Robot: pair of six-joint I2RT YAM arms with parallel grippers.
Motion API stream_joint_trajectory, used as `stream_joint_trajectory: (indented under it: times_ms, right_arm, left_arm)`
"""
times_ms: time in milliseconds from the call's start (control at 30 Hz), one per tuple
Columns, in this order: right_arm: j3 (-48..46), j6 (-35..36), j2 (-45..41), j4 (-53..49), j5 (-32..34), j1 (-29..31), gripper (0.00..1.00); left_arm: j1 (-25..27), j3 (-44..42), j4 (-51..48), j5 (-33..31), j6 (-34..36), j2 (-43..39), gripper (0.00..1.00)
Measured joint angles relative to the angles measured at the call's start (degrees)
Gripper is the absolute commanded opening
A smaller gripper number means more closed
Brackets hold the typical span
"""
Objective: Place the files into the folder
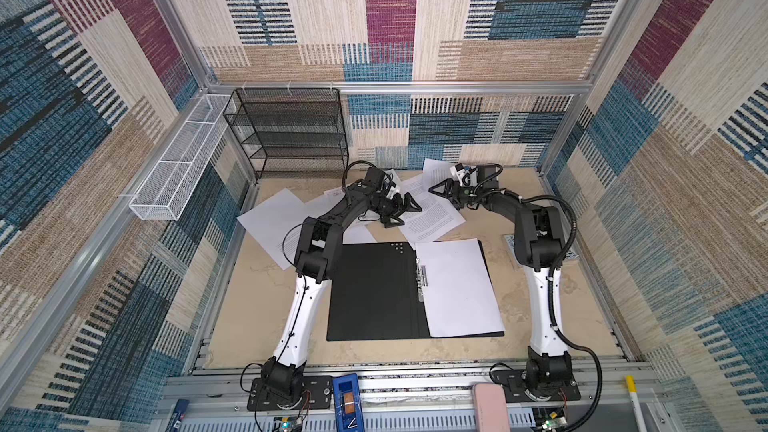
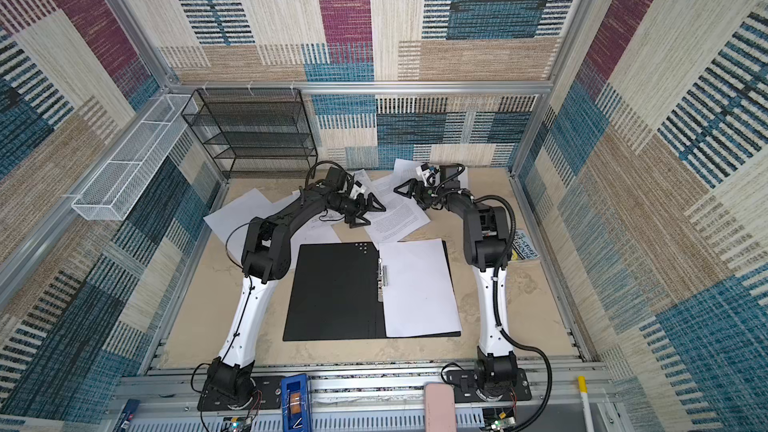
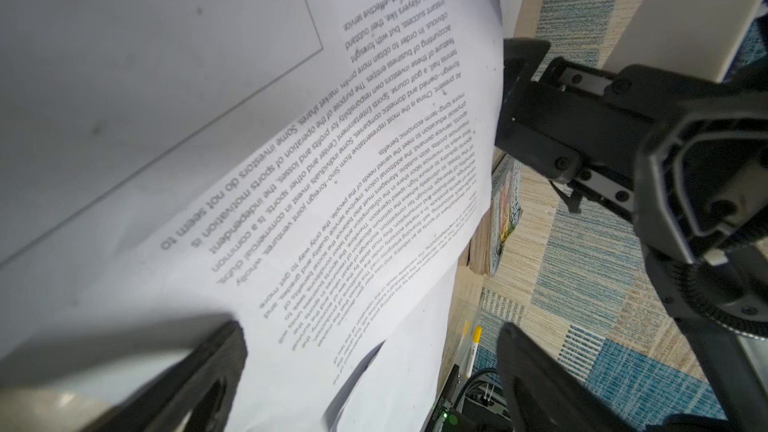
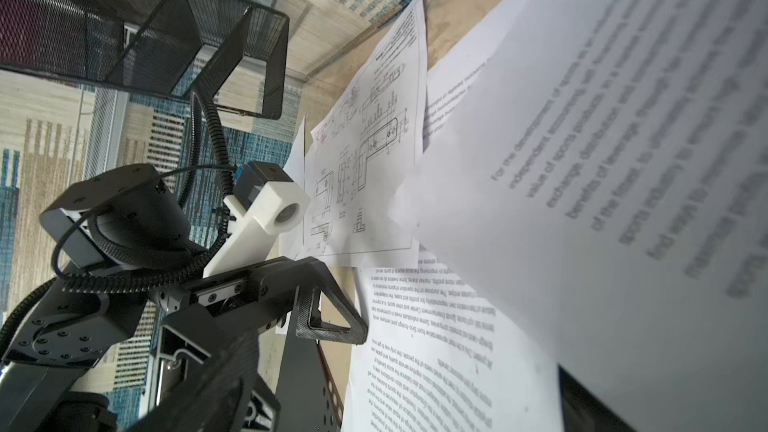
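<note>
The folder (image 1: pixel 374 292) (image 2: pixel 332 292) lies open in mid-table, black inside up, with a metal clip (image 1: pixel 422 280) at its spine. One blank file (image 1: pixel 457 284) lies on its right half. More files are strewn behind it: a printed sheet (image 1: pixel 432 209) (image 3: pixel 374 184) (image 4: pixel 436 347), a drawing sheet (image 4: pixel 365 168), and a blank one (image 1: pixel 270 218). My left gripper (image 1: pixel 401 213) (image 2: pixel 368 213) (image 3: pixel 370 380) hangs open over the printed sheet. The right gripper (image 1: pixel 446 197) (image 2: pixel 409 195) (image 4: pixel 395 392) faces it, open. A curled printed sheet (image 4: pixel 602 160) covers one of its fingers.
A black mesh shelf (image 1: pixel 286 135) stands at the back left, next to a white mesh basket (image 1: pixel 178 168) on the left wall. A colourful book (image 2: pixel 524 245) (image 3: pixel 505 209) lies behind the right arm. A blue box (image 1: pixel 347 401) and a pink case (image 1: pixel 490 407) sit on the front rail.
</note>
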State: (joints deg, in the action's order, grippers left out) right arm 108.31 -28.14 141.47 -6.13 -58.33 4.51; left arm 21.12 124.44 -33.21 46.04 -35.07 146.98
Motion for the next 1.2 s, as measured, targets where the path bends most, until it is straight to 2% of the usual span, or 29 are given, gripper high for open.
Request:
stream_joint_trajectory:
  times_ms: [267, 433, 667, 867, 1000, 1200]
  right_arm:
    - [11.41, 2.95, 5.33, -8.26, 1.62, 0.94, 0.61]
    - [9.94, 3.61, 4.92, -11.45, 4.61, 1.62, 0.43]
    - [5.18, 4.85, -0.81, -13.03, 7.96, 3.98, 0.18]
    - [5.09, 6.84, -6.14, -13.57, 10.84, 7.58, 0.07]
    - [4.81, 8.17, -10.05, -15.13, 14.1, 10.25, 0.01]
    - [-1.09, 8.2, -21.77, -12.92, 17.77, 10.67, 0.0]
  left_arm:
    - [-1.09, -0.11, -0.39, 1.27, 0.31, 0.04, 0.98]
    - [-1.27, -0.26, -0.42, 1.49, 0.31, -0.09, 0.98]
    - [-1.88, -1.4, 0.07, 2.36, 0.22, -0.83, 0.98]
    - [-2.89, -1.66, 0.15, 3.63, -0.81, -1.29, 0.98]
    - [-3.26, -2.56, -1.84, 1.31, -1.49, -3.58, 0.99]
    - [-3.39, -9.42, -0.33, 1.9, -3.61, -13.94, 0.99]
